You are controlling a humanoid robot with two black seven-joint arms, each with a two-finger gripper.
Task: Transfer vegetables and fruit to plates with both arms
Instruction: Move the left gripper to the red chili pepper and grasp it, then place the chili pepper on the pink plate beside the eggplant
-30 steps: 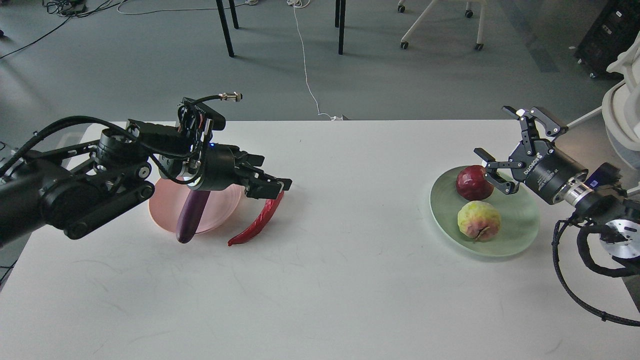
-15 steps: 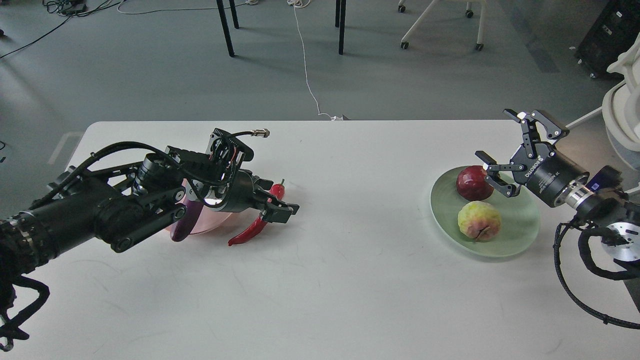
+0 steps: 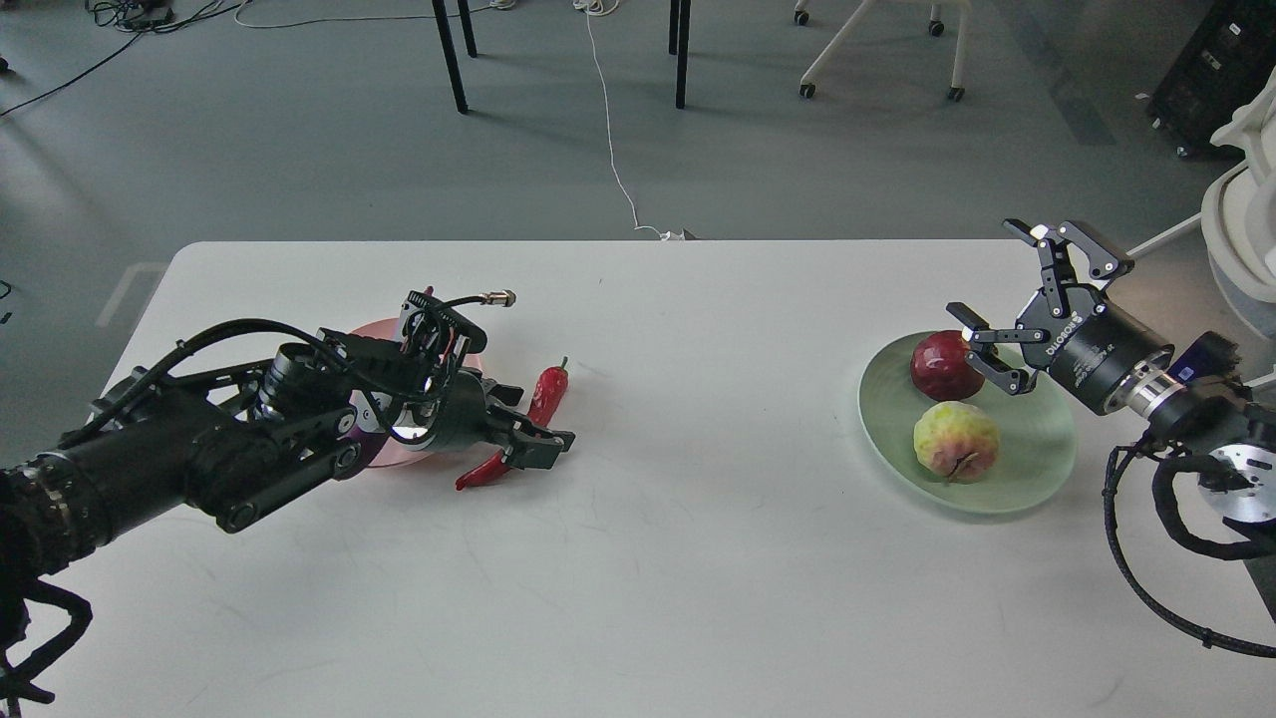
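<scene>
My left gripper (image 3: pixel 533 449) is down at the table with its fingers apart, astride the middle of the red chili pepper (image 3: pixel 546 389), which lies on the table just right of the pink plate (image 3: pixel 371 329). My left arm hides most of the plate and the eggplant; only a purple sliver (image 3: pixel 349 427) shows. The pomegranate (image 3: pixel 939 367) and the bumpy yellow-green fruit (image 3: pixel 955 441) sit on the green plate (image 3: pixel 1042 449). My right gripper (image 3: pixel 1012 291) is open and empty, held just above and right of the pomegranate.
The white table (image 3: pixel 678 558) runs to its far edge near the top of the view. Beyond it, on the floor, are black table legs (image 3: pixel 449 55), a white cable (image 3: pixel 610 150) and a wheeled chair base (image 3: pixel 877 50). A white object (image 3: pixel 1241 239) stands at the far right.
My left arm has dropped, bringing its gripper from above the chili down around it. The chili has not moved. The right arm has barely moved.
</scene>
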